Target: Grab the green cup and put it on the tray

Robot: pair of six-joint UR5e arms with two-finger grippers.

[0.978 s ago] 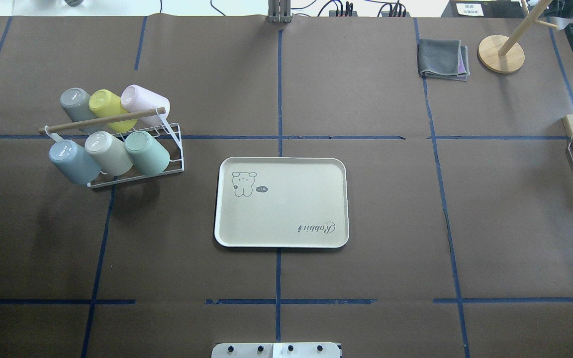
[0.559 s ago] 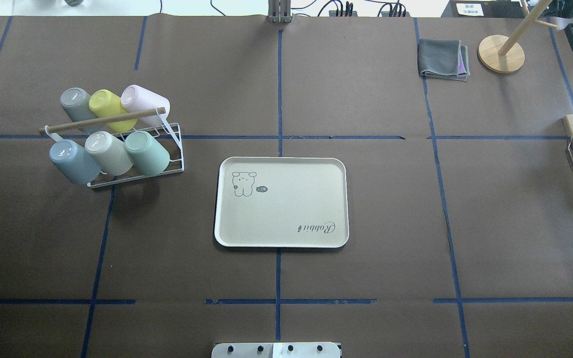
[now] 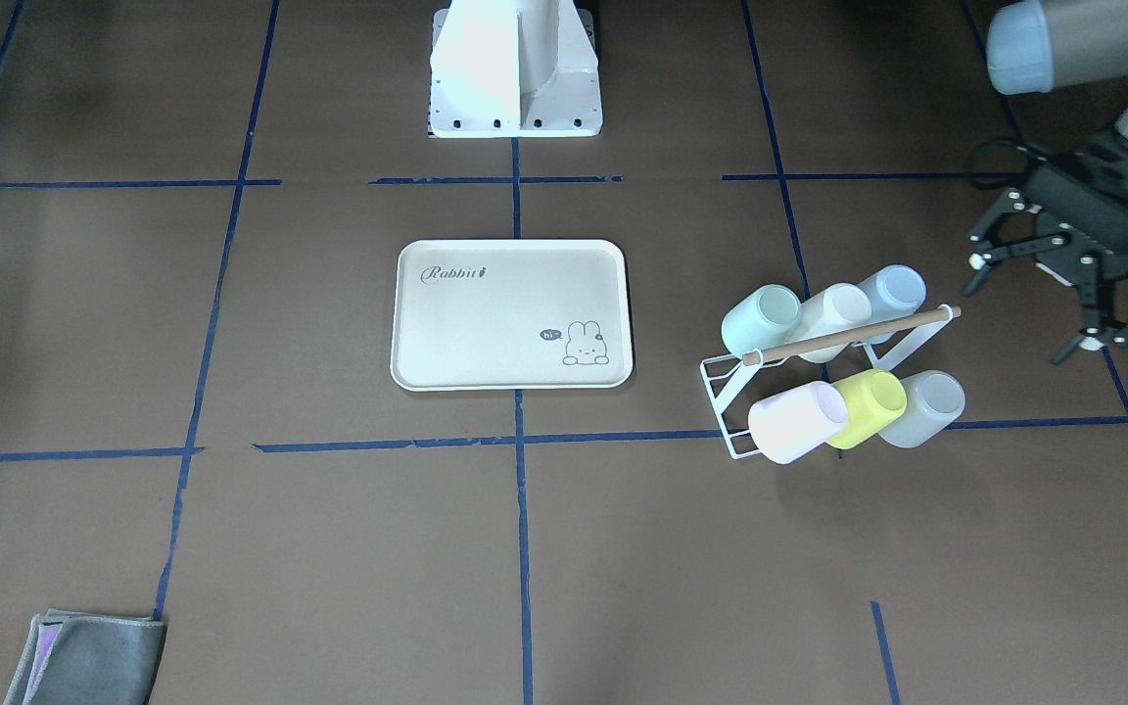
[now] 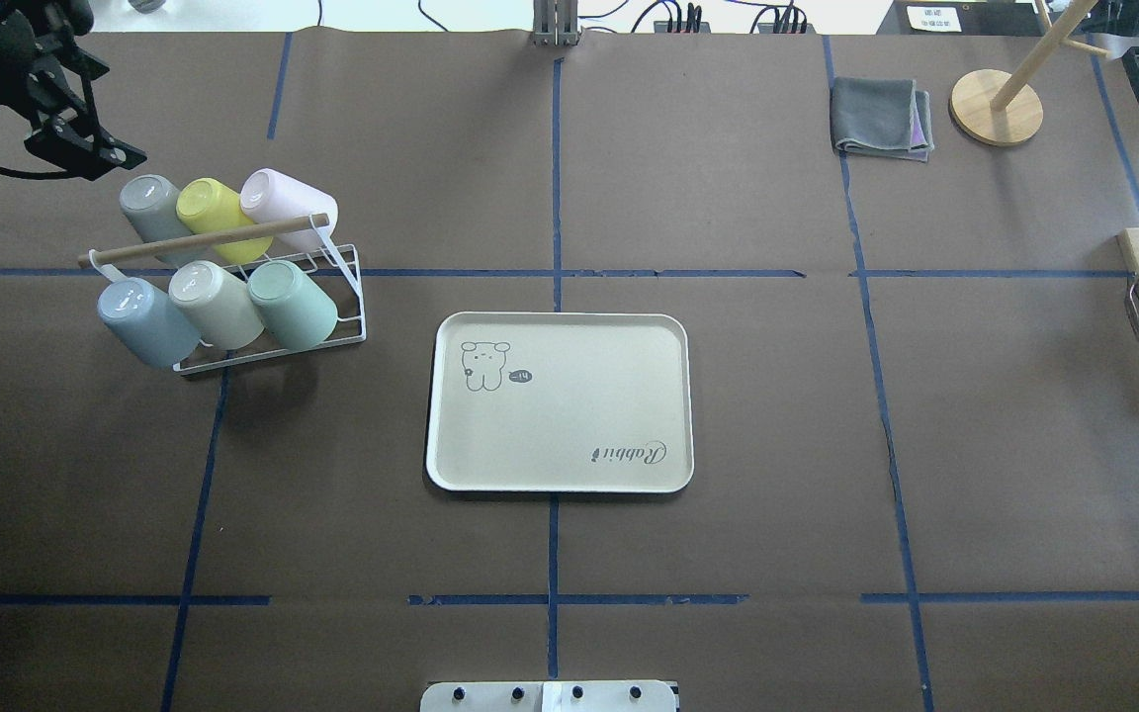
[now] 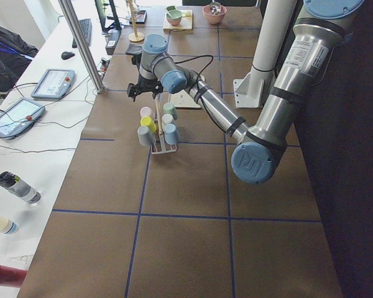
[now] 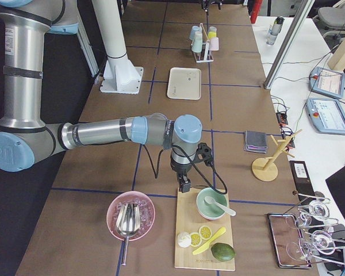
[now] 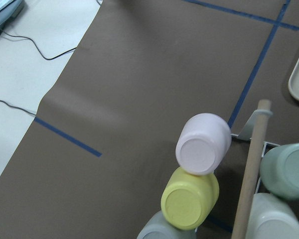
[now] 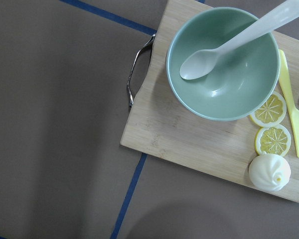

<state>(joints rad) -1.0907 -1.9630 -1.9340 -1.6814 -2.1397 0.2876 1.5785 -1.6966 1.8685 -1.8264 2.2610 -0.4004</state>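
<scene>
Cup rack point(image 4: 233, 235) with green cup point(image 4: 293, 304), near tray point(image 4: 569, 415)

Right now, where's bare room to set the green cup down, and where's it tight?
The tray is entirely bare, and so is the table strip between it and the rack. Tight only in the rack: six cups packed in two rows, the green cup at the end nearest the tray.

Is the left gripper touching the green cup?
Apart. The front-facing view shows the left gripper open off one end of the rack, the green cup at the other.
</scene>
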